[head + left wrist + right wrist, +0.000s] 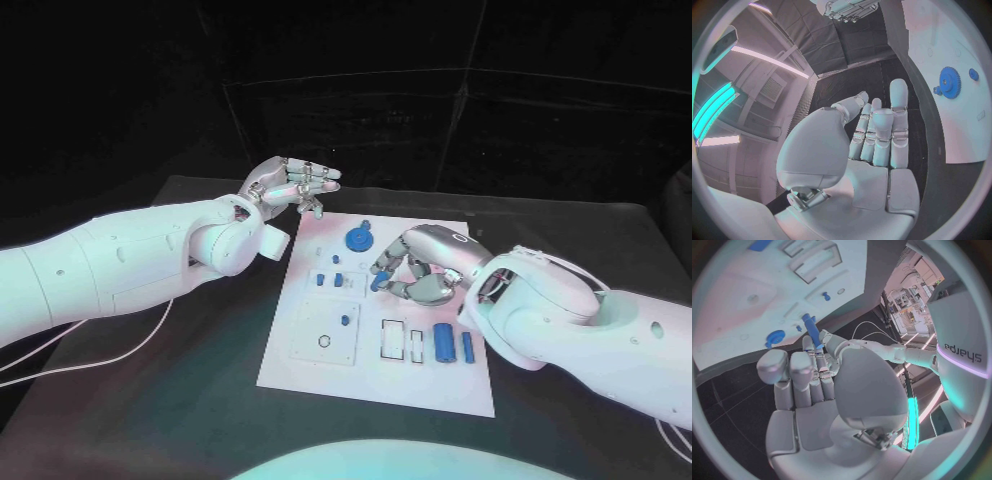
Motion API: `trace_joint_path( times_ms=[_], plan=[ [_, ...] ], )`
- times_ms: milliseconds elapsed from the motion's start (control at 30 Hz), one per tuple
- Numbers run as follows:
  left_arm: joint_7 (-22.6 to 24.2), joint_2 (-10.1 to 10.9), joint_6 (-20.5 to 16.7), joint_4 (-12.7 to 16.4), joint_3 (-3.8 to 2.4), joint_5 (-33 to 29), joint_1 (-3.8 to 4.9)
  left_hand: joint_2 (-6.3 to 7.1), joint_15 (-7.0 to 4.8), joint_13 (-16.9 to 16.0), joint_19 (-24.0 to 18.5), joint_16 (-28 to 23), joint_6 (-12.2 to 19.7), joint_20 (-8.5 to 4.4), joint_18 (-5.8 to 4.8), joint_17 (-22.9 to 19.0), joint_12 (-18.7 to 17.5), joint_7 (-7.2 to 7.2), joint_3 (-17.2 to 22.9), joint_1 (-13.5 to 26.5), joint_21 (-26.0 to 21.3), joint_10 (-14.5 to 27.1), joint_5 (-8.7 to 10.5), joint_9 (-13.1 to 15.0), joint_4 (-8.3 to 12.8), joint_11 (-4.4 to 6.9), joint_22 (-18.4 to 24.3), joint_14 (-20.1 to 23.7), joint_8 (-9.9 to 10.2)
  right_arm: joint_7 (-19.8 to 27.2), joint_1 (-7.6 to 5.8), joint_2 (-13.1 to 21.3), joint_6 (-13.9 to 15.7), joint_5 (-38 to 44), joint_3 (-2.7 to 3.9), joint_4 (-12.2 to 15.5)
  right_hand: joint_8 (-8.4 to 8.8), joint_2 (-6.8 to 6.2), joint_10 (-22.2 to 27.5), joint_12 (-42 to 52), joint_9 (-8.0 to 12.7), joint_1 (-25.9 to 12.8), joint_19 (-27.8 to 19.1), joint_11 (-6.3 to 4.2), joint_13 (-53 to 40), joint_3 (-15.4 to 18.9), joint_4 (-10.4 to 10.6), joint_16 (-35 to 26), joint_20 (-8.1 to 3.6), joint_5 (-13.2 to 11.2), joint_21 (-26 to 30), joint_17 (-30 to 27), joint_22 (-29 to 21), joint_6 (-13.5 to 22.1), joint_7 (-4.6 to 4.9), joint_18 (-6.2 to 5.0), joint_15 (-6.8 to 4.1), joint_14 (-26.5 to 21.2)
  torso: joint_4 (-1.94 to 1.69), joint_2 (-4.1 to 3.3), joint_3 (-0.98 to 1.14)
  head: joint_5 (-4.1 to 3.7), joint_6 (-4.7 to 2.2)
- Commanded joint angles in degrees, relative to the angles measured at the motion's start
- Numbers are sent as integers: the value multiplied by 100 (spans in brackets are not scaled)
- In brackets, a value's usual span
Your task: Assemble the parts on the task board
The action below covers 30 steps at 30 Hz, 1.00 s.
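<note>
The left hand (293, 184) hovers off the far left corner of the white rectangular task board (310, 368), above the black counter (173, 400). Its silver fingers (898, 107) lie straight and side by side in the left wrist view, with nothing in them, so it is open and empty.

On the board, near its far edge, lies a blue toothed gear wheel (359, 239), with a small blue round piece (974, 74) just beside it. Further towards the robot several small blue pegs (329, 281) stand on the board's left half, and a single one (346, 320) sits lower down. Near the board's right side two blue cylinders (443, 342) lie side by side next to rectangular recesses (394, 339).

The right hand (415, 270) is over the middle of the board, fingers curled downward. In the right wrist view it pinches a slim blue pin (812, 331) at its fingertips, the pin pointing towards the board's surface.
</note>
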State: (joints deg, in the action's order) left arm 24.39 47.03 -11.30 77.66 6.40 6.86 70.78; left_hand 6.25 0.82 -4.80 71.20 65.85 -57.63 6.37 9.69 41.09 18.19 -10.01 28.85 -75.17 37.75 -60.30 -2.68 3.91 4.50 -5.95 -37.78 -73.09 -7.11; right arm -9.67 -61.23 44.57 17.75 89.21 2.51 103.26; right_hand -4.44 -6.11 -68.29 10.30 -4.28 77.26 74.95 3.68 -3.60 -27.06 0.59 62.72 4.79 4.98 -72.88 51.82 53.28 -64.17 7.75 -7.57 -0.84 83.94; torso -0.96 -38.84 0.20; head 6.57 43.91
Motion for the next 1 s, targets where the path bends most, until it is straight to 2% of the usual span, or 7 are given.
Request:
trace_joint_path(
  times_ms=[33,233,267,367,433,633,1000],
  plan=[
    [18,-13,69,7,-4,-18,10,-55,1,5,-40,-19,9,-5,73,-5,27,-6,-35,9,-13,29,-11,1,1,7,5,20,-8,484,25,-266,113,-121,-5,-97,5,26,-47,-31,5,-30,31,2,-5,-50,-2,39,0,37,-24,4,9,-29,4,80,-35,88,10,-5,-3,24,14],
    [17,-60,75,3,-4,-18,11,-55,1,5,-40,-19,9,-5,73,-5,27,-6,-35,9,-13,29,-11,1,1,7,5,20,-8,728,226,-789,-77,-42,-30,-350,17,26,-47,-76,8,-12,24,9,-5,-84,-28,56,2,96,-30,15,10,-23,12,80,-30,83,-16,-9,-11,69,44],
    [16,-73,77,-2,-4,-18,11,-55,1,5,-40,-19,9,-5,73,-5,27,-6,-35,9,-13,29,-11,1,1,7,5,20,-8,750,255,-852,-119,-35,-44,-395,19,25,-47,-80,9,-11,22,10,-5,-86,-30,57,3,101,-30,15,7,-21,13,79,-29,83,-8,-2,-1,90,56],
    [13,-101,83,-7,-4,-18,12,-55,1,5,-40,-19,9,-5,73,-5,27,-6,-35,9,-13,29,-11,1,1,7,5,20,-8,791,314,-998,-228,5,-115,-517,21,25,-46,-87,9,-10,24,12,-5,-90,-34,57,3,107,-33,13,13,-19,15,80,-28,82,-5,-1,-4,121,74],
    [13,-117,86,-9,-4,-18,13,-55,1,5,-40,-19,9,-5,73,-5,27,-6,-35,9,-13,29,-11,1,1,7,5,20,-8,805,350,-1080,-305,46,-146,-599,22,25,-45,-89,10,-10,23,12,-5,-91,-35,57,3,108,-33,12,12,-18,16,80,-28,82,10,-4,-1,144,77],
    [11,-146,93,-14,-5,-18,13,-55,1,5,-40,-19,9,-5,73,-5,27,-6,-35,9,-13,29,-11,1,1,7,5,20,-8,764,427,-1231,-555,210,-194,-769,24,24,-43,-96,10,-9,18,14,-5,-93,-39,53,4,112,-30,5,4,-16,18,79,-27,80,4,-3,7,191,111],
    [13,-160,105,-21,-5,-18,14,-55,1,5,-40,-19,9,-5,73,-5,27,-6,-35,9,-13,29,-11,1,1,7,5,20,-8,606,469,-1328,-804,494,-216,-887,22,27,-42,-104,9,-13,15,17,-5,-96,-39,48,5,107,-29,-3,1,-21,19,78,-24,77,0,-5,4,213,124]
  ],
)
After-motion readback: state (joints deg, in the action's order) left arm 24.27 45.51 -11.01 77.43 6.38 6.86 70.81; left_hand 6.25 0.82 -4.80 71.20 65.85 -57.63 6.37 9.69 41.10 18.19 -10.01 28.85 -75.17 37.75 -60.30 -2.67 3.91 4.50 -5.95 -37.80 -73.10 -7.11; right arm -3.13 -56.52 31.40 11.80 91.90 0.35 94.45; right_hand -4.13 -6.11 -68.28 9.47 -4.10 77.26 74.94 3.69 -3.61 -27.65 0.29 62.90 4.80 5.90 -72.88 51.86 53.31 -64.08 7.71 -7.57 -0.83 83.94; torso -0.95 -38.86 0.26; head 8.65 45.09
